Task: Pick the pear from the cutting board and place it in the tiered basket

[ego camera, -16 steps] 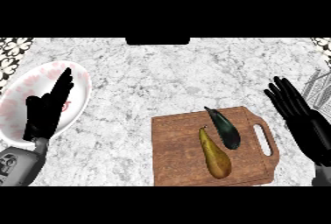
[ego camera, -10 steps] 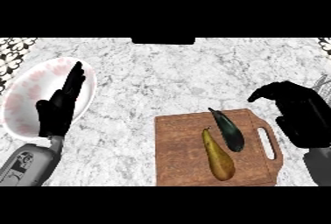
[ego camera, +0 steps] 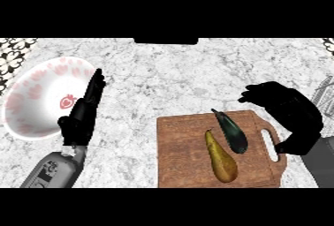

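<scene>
— Pear (ego camera: 222,160): where does it lie?

— On the wooden cutting board (ego camera: 183,150), toward the near half, its narrow end pointing away from the robot and its rounded yellow-brown end close to the board's near edge. Nothing holds it.

— What is beside it?

— A dark green, slender vegetable (ego camera: 231,132), just to the pear's right and a little farther back, slanted the same way. Whether the two touch I cannot tell; they run very close.

— And the right hand (ego camera: 287,112)?

— It shows above the board's far right corner, near the handle slot, with its fingers curled forward and downward toward the left. They close on nothing; it is apart from the pear and from the green vegetable.

— The left hand (ego camera: 83,115)?

— Open, fingers straight and pointing away from the robot, at the view's left. It stands beside the right rim of a white plate (ego camera: 32,106) patterned with pink hearts, overlapping that rim as seen from above. It carries nothing.

— Where is the board on the surface (ego camera: 163,75)?

— On the grey-white marbled surface, right of centre and near the robot. The plate is well apart from it, at the far left.

— Is the tiered basket visible?

— Some thin grey wires (ego camera: 324,92) show at the right edge, behind the right hand; what they belong to I cannot tell.
</scene>
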`<action>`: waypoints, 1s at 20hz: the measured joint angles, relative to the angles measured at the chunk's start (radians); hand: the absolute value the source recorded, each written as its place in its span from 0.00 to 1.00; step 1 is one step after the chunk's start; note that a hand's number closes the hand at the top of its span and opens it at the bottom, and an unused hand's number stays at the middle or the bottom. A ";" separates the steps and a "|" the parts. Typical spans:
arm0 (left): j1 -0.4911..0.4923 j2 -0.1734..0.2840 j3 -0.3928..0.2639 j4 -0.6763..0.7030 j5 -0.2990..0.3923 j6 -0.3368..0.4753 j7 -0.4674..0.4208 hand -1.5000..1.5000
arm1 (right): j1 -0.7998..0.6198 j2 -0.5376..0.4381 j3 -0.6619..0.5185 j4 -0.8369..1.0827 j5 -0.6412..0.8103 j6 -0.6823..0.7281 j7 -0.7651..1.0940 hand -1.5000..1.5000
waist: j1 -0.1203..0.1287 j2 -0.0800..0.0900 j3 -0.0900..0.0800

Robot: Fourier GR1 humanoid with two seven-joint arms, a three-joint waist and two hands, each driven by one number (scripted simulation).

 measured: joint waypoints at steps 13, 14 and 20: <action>0.044 -0.026 0.006 0.001 -0.023 0.030 -0.011 0.50 | -0.214 -0.340 -0.165 -0.229 0.330 0.304 0.010 0.00 | -0.040 -0.021 -0.003; 0.045 -0.024 0.009 0.006 -0.021 0.027 -0.013 0.50 | -0.229 -0.352 -0.165 -0.279 0.375 0.304 0.014 0.00 | -0.042 -0.021 -0.003; 0.049 -0.021 0.017 -0.013 -0.023 0.022 -0.002 0.50 | -0.234 -0.364 -0.131 -0.564 0.638 0.291 0.053 0.00 | -0.043 -0.019 -0.003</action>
